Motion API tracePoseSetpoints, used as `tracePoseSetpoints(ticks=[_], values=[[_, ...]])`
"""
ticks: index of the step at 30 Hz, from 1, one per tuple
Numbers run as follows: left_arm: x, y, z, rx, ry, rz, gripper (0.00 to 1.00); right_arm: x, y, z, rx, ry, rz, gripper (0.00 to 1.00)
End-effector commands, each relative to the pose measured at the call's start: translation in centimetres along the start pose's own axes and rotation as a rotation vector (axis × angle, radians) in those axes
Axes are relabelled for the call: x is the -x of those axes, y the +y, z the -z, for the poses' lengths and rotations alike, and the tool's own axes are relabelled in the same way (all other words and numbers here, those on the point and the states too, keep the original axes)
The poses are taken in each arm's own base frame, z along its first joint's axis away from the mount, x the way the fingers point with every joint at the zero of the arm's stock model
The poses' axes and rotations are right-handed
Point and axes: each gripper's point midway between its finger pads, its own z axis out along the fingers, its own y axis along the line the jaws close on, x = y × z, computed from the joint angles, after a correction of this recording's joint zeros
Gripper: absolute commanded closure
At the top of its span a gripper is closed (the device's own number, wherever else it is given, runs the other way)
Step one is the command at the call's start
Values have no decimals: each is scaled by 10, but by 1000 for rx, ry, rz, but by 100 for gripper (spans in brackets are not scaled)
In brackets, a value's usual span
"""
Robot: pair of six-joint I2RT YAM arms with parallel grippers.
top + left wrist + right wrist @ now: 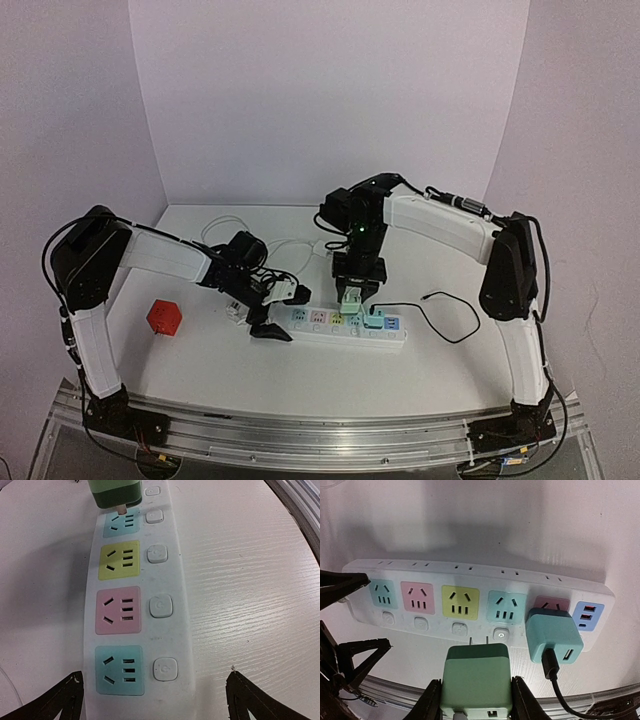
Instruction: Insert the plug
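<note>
Lining up green plug [475,677] over power strip [485,577]; not seated yet.
Held prongs-first at the teal socket [506,607] just beside the strip's plugged-in teal adapter [552,632], presumably for a straight push. Pinched on both flanks by right pincer [476,700], part-closed. Straddling the strip's opposite end with left pincer [154,677], spread fully, clamping nothing; likely there to steady the strip on the desk [250,580].

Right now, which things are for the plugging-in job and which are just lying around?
For the job: green plug, held by the right end effector; power strip; left end effector, open at the strip's end.
Just lying about: red block; teal charger, already plugged in, with its black cable.
</note>
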Motion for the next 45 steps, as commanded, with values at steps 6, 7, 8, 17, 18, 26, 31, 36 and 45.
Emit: tracePoseSetpoints(ticks=[6, 7, 8, 17, 18, 26, 31, 36, 45], values=[[3, 8, -7, 25, -9, -43, 2, -5, -23, -12, -99, 42, -30, 100], [2, 7, -7, 24, -9, -42, 4, -5, -23, -14, -102, 44, -30, 100], [3, 6, -7, 23, -11, -43, 5, -4, -23, -15, -103, 46, -31, 100], [5, 0, -5, -1, -27, -28, 14, 2, -30, -25, -142, 42, -38, 100], [6, 0, -5, -1, -27, -28, 14, 2, -31, -24, -146, 39, -40, 100], [5, -1, -5, -4, -28, -26, 16, -1, -39, -28, -181, 48, -43, 100], [5, 0, -5, 1, -28, -27, 16, -2, -41, -30, -190, 55, -46, 100], [5, 0, -5, 2, -29, -26, 16, -4, -47, -35, -213, 65, -50, 100], [5, 0, -5, 4, -28, -24, 16, -6, -66, -30, -309, 54, -50, 100]])
